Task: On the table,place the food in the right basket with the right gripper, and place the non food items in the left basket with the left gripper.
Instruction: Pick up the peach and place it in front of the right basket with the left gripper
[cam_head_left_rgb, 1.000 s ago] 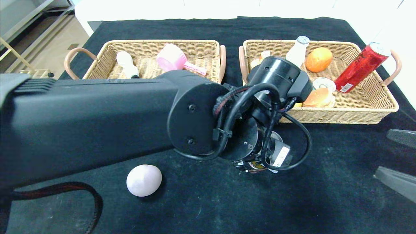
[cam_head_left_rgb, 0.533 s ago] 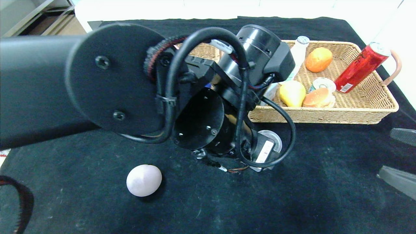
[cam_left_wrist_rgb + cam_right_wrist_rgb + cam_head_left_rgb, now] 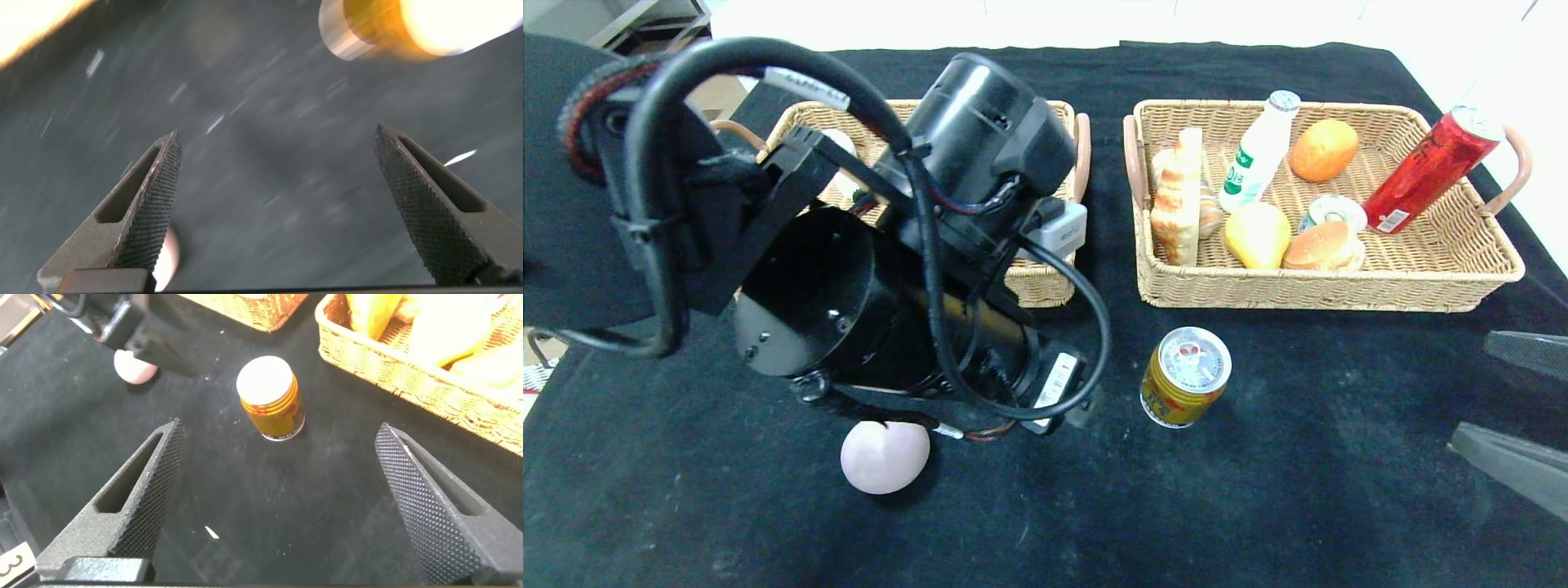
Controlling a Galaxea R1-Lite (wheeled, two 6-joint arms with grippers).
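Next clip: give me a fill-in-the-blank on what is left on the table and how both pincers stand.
1. The gold can stands upright on the black ___, outside both baskets.
2. The fingers of the left pincer are spread ___.
3. The pink egg lies outside the ___ basket, partly under the left arm.
4. The right pincer holds ___.

Missing: table; open; left; nothing

black tablecloth (image 3: 1339, 506), wooden floor at far left (image 3: 719, 86), grey shelving (image 3: 645, 20)
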